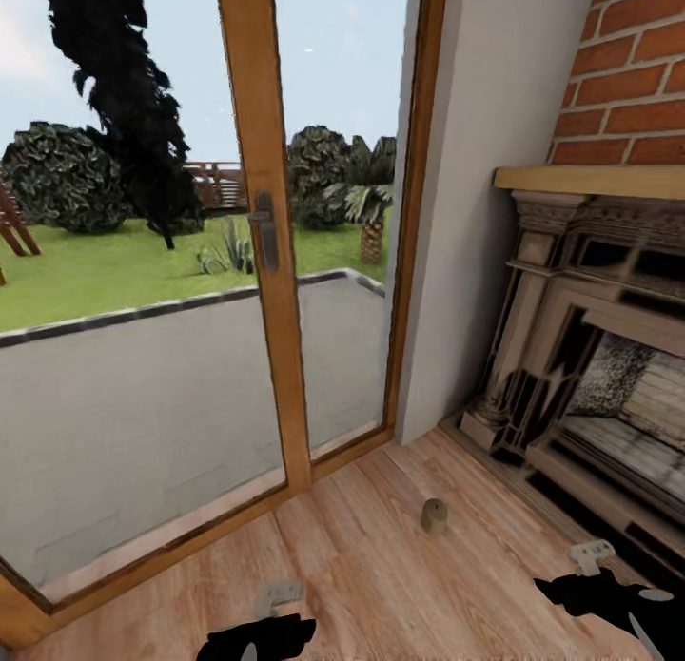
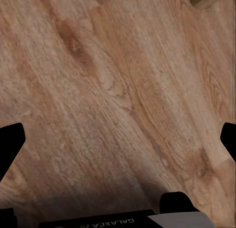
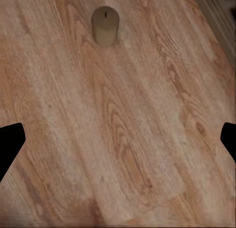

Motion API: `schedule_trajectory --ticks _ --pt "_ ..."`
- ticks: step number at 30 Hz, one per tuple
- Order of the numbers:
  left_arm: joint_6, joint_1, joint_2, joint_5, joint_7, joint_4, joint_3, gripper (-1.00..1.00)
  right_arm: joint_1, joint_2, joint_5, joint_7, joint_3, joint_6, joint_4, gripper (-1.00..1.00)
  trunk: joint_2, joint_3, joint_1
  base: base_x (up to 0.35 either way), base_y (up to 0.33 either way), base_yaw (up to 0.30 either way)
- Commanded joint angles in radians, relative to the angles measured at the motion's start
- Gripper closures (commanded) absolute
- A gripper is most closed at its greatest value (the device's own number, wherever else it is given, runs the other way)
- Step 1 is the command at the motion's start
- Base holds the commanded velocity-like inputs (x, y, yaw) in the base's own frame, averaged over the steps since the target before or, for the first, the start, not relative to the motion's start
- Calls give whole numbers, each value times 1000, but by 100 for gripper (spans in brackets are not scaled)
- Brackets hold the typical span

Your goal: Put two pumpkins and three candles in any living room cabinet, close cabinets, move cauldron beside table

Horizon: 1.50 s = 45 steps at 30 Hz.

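A single candle [image 1: 434,515] is being seen upright on the wooden floor [image 1: 381,585], standing alone in the open stretch between the glass door [image 1: 262,262] on the left and the carved fireplace surround [image 1: 590,357] on the right. Nothing is being found lying between it and the robot; the boards around it are bare. The brick chimney breast [image 1: 628,71] is being shown above the mantel, and a paved terrace and lawn are being seen through the panes, with dark shrubs beyond.

The left pincer [image 1: 276,599] is being held low at the near edge, left of the candle and well apart from it. In its wrist view the fingertips [image 2: 11,139] are being shown spread wide at the picture's two sides, with only floor between them; nothing is being gripped.

The right pincer [image 1: 592,556] is being held near the fireplace base, right of the candle. Its fingertips [image 3: 10,139] are likewise being shown far apart and empty, with the candle [image 3: 105,25] standing beyond them, untouched.
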Motion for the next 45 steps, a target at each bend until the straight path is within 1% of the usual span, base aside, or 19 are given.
schedule_trajectory --ticks 1,2,3,5,7,9,11,18,21,22,25,27,33,37,45 --pt "6 0 0 5 2 -2 0 -100 -1 0 0 5 -2 7 -1 -100 -1 -3 0 -11 -335 -180" --pt "6 0 0 5 2 -2 0 -100 -1 0 0 4 -4 8 -1 -100 -1 -4 0 -7 -338 -181" --pt "6 0 0 5 3 -2 0 -100 -1 0 -1 4 -14 11 -1 -100 -1 -5 0 -3 -341 -186" --pt "6 0 0 5 3 -2 0 -100 -1 1 -2 4 -37 13 -3 -100 -1 -8 0 -2 -342 -206" --pt "6 0 0 5 3 -2 0 -100 0 3 -1 4 -69 21 -36 -100 -1 -9 0 -1 -327 -236" --pt "6 0 1 6 3 -1 1 -100 1 3 -1 2 -85 76 -70 -100 -1 -10 0 0 -175 -260" --pt "6 0 2 7 3 -1 2 -100 1 3 0 1 -91 102 -83 -100 -1 -9 0 0 -90 -269" --pt "11 -1 4 12 2 0 6 -100 2 5 1 -2 -96 126 -103 -100 -1 -4 0 0 -31 -268" --pt "14 -1 6 24 2 0 9 -100 2 5 1 -2 -96 128 -108 -100 -1 -1 0 0 -8 -240" --pt "15 -1 8 34 2 -1 10 -100 2 4 1 -2 -97 127 -111 -100 -1 0 0 0 -4 -224" --pt "18 -2 11 44 1 -3 7 -100 3 4 2 -2 -97 121 -115 -100 -1 4 0 0 -2 -212" --pt "18 -2 13 49 0 -2 12 -100 3 4 2 -2 -97 119 -116 -100 -1 7 0 0 0 -197" --pt "18 -2 15 52 0 0 14 -100 3 5 4 -3 -97 117 -116 -100 -1 15 0 0 0 -192" --pt "16 -2 15 52 1 1 8 -100 3 5 4 -3 -97 116 -116 -100 -1 20 0 0 0 -181" --pt "8 -2 15 42 6 1 3 -100 3 5 4 -4 -97 115 -116 -100 -1 32 0 0 -7 -174"
